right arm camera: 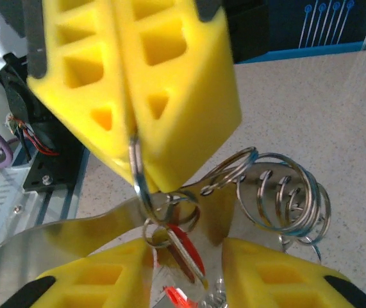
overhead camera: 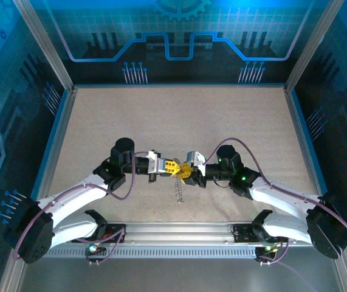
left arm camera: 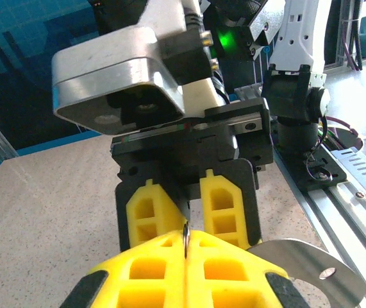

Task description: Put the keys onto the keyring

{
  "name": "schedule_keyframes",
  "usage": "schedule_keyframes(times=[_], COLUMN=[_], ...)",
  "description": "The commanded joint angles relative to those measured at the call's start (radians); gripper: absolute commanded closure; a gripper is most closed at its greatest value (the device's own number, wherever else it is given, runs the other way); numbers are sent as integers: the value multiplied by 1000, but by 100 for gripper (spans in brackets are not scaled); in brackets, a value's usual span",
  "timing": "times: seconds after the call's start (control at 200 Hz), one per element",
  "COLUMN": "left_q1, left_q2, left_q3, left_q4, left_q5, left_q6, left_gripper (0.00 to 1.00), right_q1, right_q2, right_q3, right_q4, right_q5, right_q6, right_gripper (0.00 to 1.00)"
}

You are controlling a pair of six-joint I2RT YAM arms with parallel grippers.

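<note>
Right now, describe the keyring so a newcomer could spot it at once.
At table centre, find the left end effector. It is pinched shut on a thin silvery loop: the keyring. Unlike the red key and wire coil near it, it alone sits clamped between yellow fingers.

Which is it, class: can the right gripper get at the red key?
Probably yes: the red key hangs between the open fingers of the right gripper, under the keyring pinched by the left gripper.
</note>
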State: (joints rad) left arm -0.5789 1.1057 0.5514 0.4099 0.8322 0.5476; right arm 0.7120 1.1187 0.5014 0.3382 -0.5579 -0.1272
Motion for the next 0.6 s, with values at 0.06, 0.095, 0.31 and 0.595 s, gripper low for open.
schedule_keyframes(times=[0.06,0.095,0.31,0.595], left_q1=[7,7,8,9], left_q2=[-22,-21,-19,-4], left_q3=[-13,-13,-10,8], left_q4=[41,37,-15,-73], left_q5=[26,22,2,-12], left_q6=[-5,-1,31,63], left_gripper=[100,100,100,100], right_q1=[-15,-17,-36,-31], right_q2=[-43,-56,-139,-162], right_q3=[-27,-27,2,127], right_q4=[-15,-33,-164,-372], right_q5=[2,9,61,128], right_q6=[-20,-33,-114,-238], right_gripper=[85,88,99,100])
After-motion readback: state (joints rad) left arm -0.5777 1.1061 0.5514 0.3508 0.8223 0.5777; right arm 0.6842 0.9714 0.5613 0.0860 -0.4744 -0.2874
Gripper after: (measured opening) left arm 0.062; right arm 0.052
